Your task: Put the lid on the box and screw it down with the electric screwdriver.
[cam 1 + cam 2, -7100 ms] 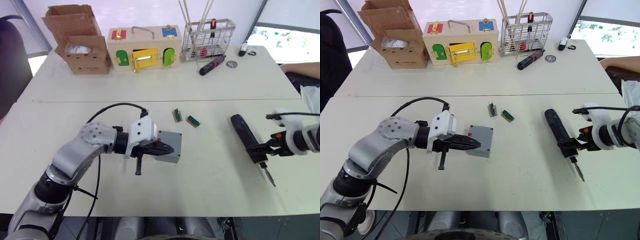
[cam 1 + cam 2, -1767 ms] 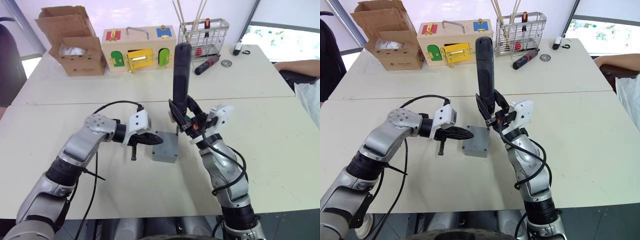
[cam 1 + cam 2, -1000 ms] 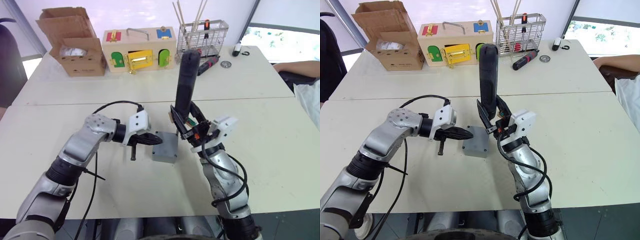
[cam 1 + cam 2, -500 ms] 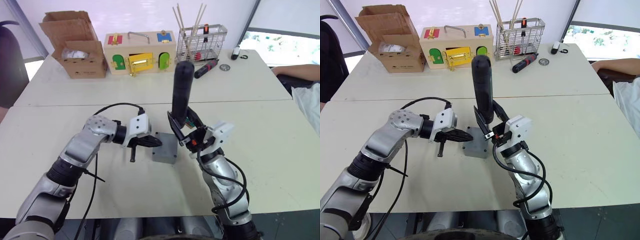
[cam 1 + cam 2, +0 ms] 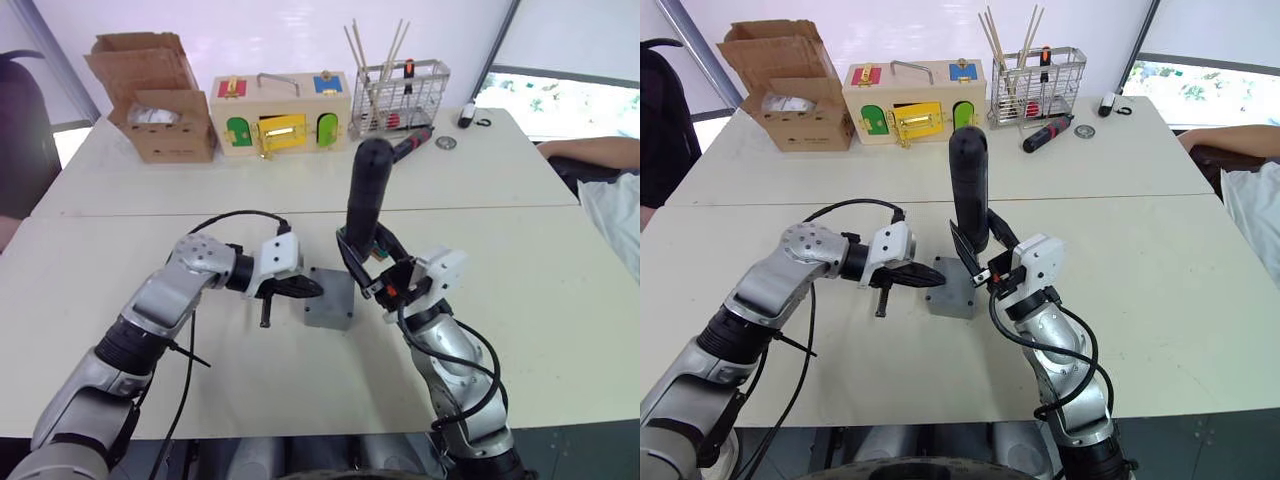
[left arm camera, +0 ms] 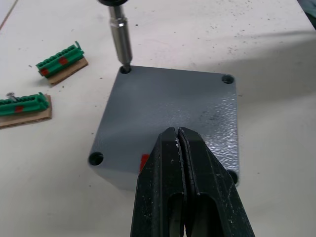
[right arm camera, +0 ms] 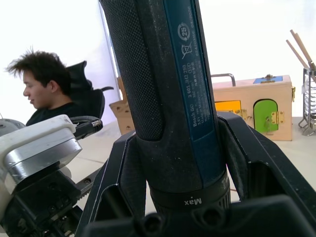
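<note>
The right gripper [image 5: 980,255] has its jaws clamped on the electric screwdriver [image 5: 968,185], one tool, standing nearly upright over the middle of the tabletop [image 5: 1160,250]. Its thin metal bit [image 6: 120,33] is down in one corner hole of the lid [image 6: 173,108], the hole on the side away from the left gripper. The lid sits on the box [image 5: 957,286], one grey block, with a small red mark [image 6: 143,162] showing on its near side. Four corner holes on that lid (three plain to see, the fourth half behind the black fingers). The left gripper [image 6: 178,140] is pinched tight, jaws together on nothing, tips resting at the lid's edge. Two green connector strips [image 6: 61,58] lie just beside the box. Along the back of the tabletop: one cardboard carton [image 5: 788,85], one colourful wooden latch box [image 5: 915,97], one wire basket [image 5: 1035,75] with sticks in it, and one red-and-black hand screwdriver [image 5: 1047,131] lying by it. One person [image 7: 44,94] sits beyond the left arm in the right wrist view.
</note>
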Tool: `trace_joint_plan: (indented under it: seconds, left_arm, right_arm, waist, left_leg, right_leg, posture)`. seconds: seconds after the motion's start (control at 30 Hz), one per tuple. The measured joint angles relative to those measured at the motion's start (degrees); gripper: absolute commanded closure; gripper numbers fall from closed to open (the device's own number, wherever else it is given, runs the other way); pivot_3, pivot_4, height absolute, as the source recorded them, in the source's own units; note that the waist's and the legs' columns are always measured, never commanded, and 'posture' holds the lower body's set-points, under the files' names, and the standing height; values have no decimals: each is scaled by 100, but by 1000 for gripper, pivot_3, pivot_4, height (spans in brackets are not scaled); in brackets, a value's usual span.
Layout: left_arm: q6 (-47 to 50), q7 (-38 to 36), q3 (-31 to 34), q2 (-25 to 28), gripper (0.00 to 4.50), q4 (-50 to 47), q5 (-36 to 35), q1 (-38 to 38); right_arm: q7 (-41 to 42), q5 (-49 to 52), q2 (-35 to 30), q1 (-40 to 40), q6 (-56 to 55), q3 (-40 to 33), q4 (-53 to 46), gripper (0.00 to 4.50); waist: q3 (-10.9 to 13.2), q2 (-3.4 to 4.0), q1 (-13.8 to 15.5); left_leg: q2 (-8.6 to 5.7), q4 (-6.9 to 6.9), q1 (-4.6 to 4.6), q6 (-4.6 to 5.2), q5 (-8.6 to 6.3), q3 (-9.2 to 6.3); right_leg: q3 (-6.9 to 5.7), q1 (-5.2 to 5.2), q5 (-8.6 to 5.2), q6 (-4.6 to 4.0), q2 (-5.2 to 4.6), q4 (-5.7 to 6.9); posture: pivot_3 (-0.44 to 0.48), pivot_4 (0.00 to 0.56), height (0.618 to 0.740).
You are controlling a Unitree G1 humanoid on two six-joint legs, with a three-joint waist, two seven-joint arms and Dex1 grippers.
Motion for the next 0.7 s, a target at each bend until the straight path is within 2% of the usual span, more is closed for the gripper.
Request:
trace_joint_plan:
  seconds: [0.37,0.7]
  left_arm:
    - [10,2,-30,-1,4500,-4,15,42]
    - [-20,-1,-29,0,4500,-13,25,88]
  right_arm:
    - [-31,-7,-192,-33,243,-75,-2,2513]
    - [-32,1,-193,-34,252,-96,-1,2513]
  waist:
    - [-61,-33,102]
    - [-66,-29,132]
  left_leg:
    - [0,-13,21,8,-6,-3]
    - [-1,-17,20,8,-7,-4]
  right_leg:
    - [1,20,-8,-1,-5,-16]
    - [1,20,-9,-2,-11,-28]
  posture:
    - [0,150,740]
    - [0,150,740]
